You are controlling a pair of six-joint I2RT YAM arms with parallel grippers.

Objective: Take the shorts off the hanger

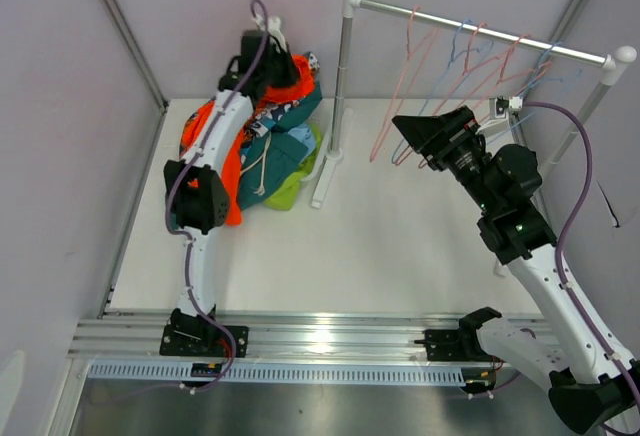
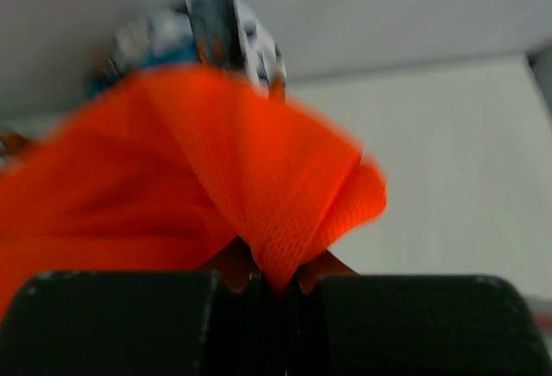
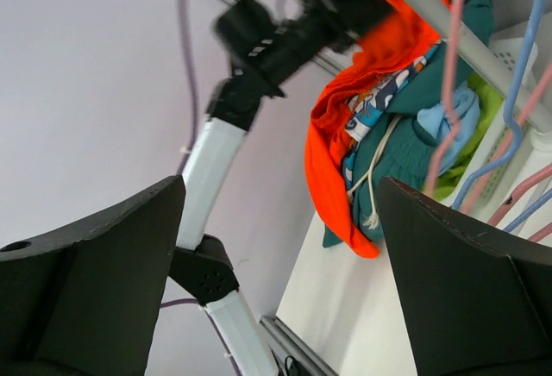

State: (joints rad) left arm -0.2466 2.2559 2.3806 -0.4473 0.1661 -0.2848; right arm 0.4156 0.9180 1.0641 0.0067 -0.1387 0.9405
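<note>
Pinches a fold of the orange shorts (image 2: pixel 276 212) in the left gripper (image 2: pixel 276 283), with jaws clamped tight on the mesh and the rest of the cloth draping away below. Holds that fold high over the pile (image 1: pixel 272 151) at the far left of the table (image 1: pixel 400 246), probably to carry the pair clear of the rack (image 1: pixel 480 31) and drop it onto the others. Shows lime, light blue and dark teal cloth bunched there with the printed shorts (image 3: pixel 376 104), all touching, just beside the post (image 1: pixel 343 96), with orange spilling down the left side. Leaves the hangers (image 1: pixel 450 66) bare on the rail, only pink and blue wire, so seemingly nothing more to unhook. By that reading, needs only a release of the orange pair to finish.

Spreads the right gripper (image 1: pixel 425 141) fully apart, grasping nothing, just beside the lower ends of the hangers. Probably parks there for working the wire, with no cloth near it.

Runs the left arm (image 1: pixel 205 156) from its base up the table's left side, bends at an elbow over mid-table, then lifts the forearm toward the back wall, wrist above the heap. Raises the right arm (image 1: pixel 520 226) from the near right corner, leaning up and inward, wrist level with the hanger bottoms, fingers aimed left toward the pile.
</note>
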